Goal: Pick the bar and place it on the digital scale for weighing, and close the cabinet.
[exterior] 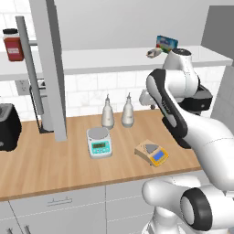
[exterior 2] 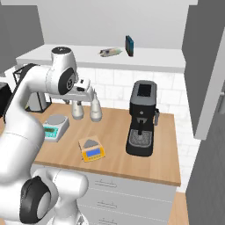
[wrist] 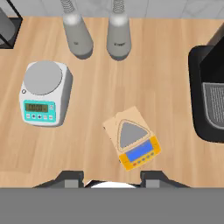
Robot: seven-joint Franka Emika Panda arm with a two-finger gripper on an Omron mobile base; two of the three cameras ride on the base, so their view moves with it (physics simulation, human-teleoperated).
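Note:
The bar [exterior: 153,53] [exterior 2: 110,52] lies on the white lower shelf of the cabinet, just beside a blue multicoloured box [exterior: 167,42]. Both grey cabinet doors [exterior: 49,68] [exterior 2: 205,66] stand swung open. The tan-yellow digital scale [wrist: 133,142] [exterior: 151,153] [exterior 2: 91,149] sits on the wooden counter with nothing on its grey plate. My gripper [wrist: 111,180] hangs well above the counter and points down at it, below shelf height. It is open, its fingertips [wrist: 72,179] wide apart and nothing between them.
A white scale with a round plate [wrist: 42,92] stands left of the tan one. Two grey bottles [wrist: 118,37] stand by the wall behind. A black coffee machine [exterior 2: 141,118] is on the right, a toaster [exterior: 7,125] far left, a red jar [exterior: 13,44] on the shelf.

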